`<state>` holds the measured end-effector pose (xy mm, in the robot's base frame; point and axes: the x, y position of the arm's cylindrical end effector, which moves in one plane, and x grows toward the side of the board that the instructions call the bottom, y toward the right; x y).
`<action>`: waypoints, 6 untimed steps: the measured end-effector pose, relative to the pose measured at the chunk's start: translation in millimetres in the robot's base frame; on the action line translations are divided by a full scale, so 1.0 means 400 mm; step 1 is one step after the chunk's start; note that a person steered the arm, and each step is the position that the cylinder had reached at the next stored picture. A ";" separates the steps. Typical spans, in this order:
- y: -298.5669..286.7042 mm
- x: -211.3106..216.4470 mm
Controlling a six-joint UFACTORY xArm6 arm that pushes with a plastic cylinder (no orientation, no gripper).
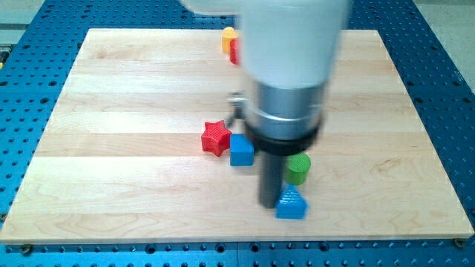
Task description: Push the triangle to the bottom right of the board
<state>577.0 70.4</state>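
Blue triangle (292, 204) low on the wooden worktop (111, 185), right of centre, touching my tip (269, 205) at its left edge. Green cylinder (298, 168) just above. Red star (215, 138) and blue cube (241, 150) side by side farther left. Yellow and red blocks (231, 41) at the top edge. No fingers on this rod, so no grasp to tell.
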 end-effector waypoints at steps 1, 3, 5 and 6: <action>-0.049 0.005; 0.036 0.047; 0.198 0.036; 0.330 0.035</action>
